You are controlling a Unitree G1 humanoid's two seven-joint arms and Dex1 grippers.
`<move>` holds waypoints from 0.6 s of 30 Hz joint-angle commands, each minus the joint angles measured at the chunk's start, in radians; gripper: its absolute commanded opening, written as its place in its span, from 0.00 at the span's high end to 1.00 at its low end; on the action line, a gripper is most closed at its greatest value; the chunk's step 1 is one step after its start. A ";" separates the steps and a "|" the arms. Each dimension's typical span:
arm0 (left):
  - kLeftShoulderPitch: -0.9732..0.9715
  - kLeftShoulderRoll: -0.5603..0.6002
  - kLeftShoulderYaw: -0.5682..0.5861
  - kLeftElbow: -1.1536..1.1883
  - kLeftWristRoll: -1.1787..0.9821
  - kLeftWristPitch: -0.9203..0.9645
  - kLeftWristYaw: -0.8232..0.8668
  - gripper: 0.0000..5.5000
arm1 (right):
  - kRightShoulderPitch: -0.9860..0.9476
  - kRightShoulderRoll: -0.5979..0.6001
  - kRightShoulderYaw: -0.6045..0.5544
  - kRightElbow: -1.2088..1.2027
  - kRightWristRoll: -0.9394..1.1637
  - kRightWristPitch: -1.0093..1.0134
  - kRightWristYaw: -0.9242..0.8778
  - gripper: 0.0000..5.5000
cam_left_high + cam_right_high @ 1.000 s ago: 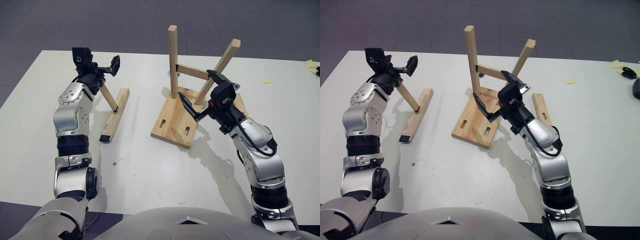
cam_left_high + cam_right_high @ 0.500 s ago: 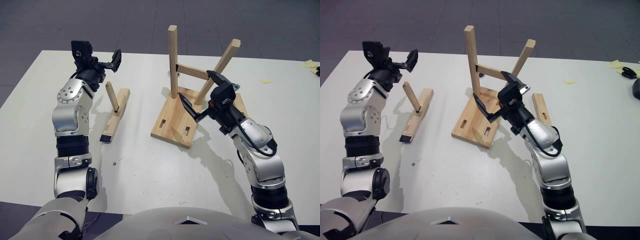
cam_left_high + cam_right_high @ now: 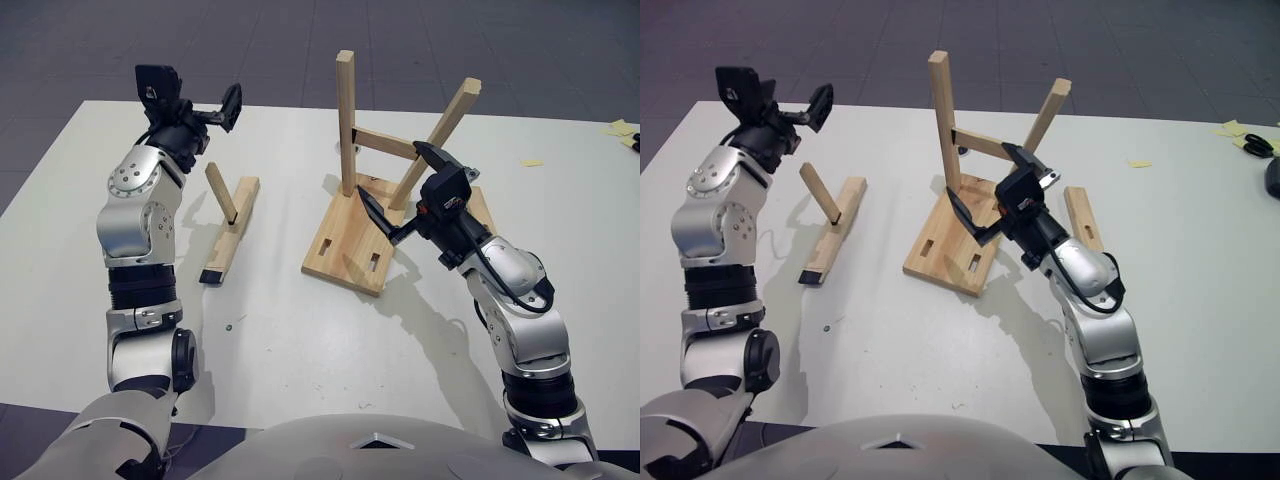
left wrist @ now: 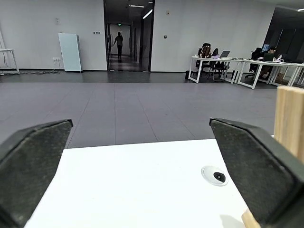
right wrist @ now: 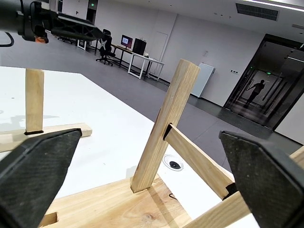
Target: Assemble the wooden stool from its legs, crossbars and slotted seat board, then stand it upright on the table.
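The pale, smooth-grained seat board [image 3: 345,250] with rectangular slots lay flat mid-counter [image 3: 300,330]. Two square legs, one upright [image 3: 346,120] and one tilted [image 3: 440,135], stood in it, joined by a crossbar [image 3: 385,144]. The right gripper [image 3: 390,170] was spread open just beside the tilted leg. The left gripper [image 3: 195,95] hung released and empty above a loose leg [image 3: 232,240] with a short bar [image 3: 222,192] standing in it.
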 commanded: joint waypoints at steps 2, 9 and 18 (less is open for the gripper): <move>-0.059 0.014 0.016 -0.033 -0.017 0.025 0.013 0.02 | -0.009 -0.005 -0.004 -0.001 0.002 0.007 0.005 0.02; 0.106 -0.031 -0.055 0.241 0.048 -0.031 -0.044 0.02 | -0.010 -0.006 -0.008 0.002 0.002 0.008 0.004 0.02; 0.213 -0.069 -0.054 0.363 0.033 -0.090 -0.058 0.02 | -0.002 -0.015 -0.015 -0.005 0.007 0.014 0.013 0.02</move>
